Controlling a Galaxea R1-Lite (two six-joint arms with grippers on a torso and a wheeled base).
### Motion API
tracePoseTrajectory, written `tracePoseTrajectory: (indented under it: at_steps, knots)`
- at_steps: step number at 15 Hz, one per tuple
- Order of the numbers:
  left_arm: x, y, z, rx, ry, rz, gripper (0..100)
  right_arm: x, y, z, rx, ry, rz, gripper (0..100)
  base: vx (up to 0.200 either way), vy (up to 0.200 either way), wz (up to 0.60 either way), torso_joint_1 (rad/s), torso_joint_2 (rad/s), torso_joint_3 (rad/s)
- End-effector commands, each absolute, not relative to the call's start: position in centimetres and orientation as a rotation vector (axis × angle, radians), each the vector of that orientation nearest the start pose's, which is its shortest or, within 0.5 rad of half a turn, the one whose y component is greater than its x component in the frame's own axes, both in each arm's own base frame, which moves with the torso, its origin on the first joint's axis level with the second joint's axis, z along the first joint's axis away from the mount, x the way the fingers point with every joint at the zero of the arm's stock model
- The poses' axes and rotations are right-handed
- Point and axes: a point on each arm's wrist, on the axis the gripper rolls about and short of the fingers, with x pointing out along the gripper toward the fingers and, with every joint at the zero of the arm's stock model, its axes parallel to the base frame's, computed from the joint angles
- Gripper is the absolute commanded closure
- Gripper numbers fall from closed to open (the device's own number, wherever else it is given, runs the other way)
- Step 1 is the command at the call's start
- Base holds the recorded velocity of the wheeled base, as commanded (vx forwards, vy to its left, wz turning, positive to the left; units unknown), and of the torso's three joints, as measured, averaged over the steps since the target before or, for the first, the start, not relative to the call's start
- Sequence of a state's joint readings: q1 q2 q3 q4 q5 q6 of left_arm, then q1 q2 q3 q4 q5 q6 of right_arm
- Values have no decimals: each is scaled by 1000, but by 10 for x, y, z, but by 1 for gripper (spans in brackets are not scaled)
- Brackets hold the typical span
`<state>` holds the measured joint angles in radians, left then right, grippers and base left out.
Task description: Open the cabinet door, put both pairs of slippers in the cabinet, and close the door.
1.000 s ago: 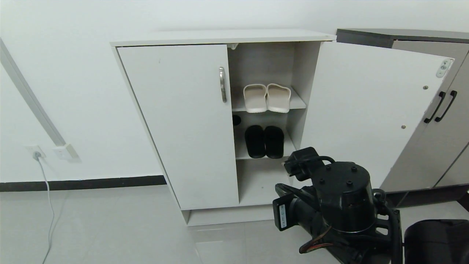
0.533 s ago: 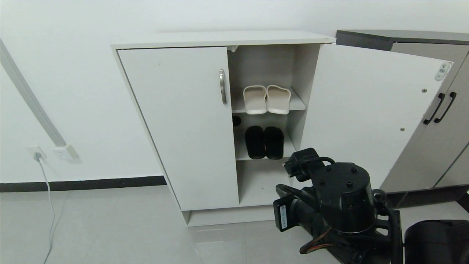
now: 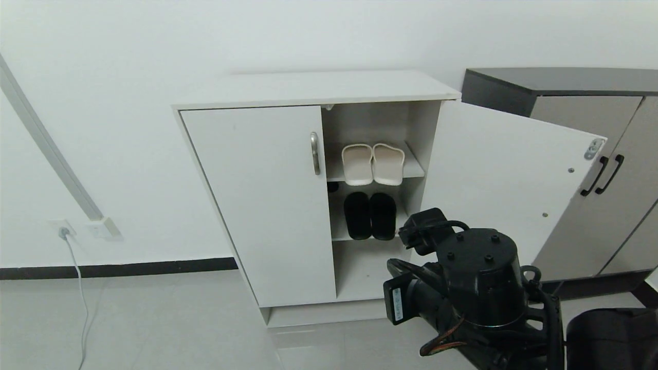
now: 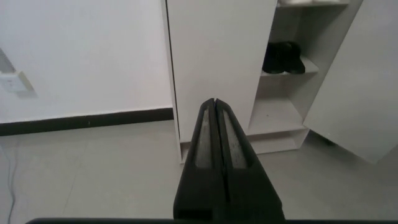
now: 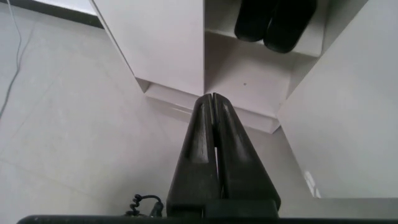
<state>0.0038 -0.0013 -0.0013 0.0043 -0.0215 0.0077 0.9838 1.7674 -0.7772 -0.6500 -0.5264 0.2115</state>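
Head view: white cabinet (image 3: 318, 87) with its right door (image 3: 493, 190) swung open; cream slippers (image 3: 372, 164) lie on the upper shelf (image 3: 414, 167), black slippers (image 3: 370, 216) on the shelf below (image 3: 338, 235). Left claw (image 4: 214, 106) and right claw (image 5: 213, 99), each clenched finger to finger, hang over the floor (image 4: 93, 168) before the cabinet, well apart from both pairs.

A: Where does your head camera look from?
B: From high up, forward and down at the white cabinet (image 3: 257, 205), standing a little way off.
A: And the wrists?
B: Each looks out along my own claw. The left claw (image 4: 214, 102) camera sits low, facing the cabinet front. The right claw (image 5: 213, 97) camera tilts down at the floor (image 5: 74, 124) by the cabinet's base, nearer. All three share the black slippers (image 3: 370, 216) on their shelf
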Motion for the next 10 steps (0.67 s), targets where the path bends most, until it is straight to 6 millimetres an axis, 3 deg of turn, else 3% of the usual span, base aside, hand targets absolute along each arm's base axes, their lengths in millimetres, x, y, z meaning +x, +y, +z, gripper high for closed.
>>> tracePoseTrajectory:
  at_steps: [1,10]
  knots:
    - [-23,-1,75,8,3,-18,100,182,253,155,-32,299,422,100,0,0,0,100,-452,-349]
    - [-23,-1,75,8,5,-20,100,182,251,155,-33,300,419,100,0,0,0,150,-473,-328]
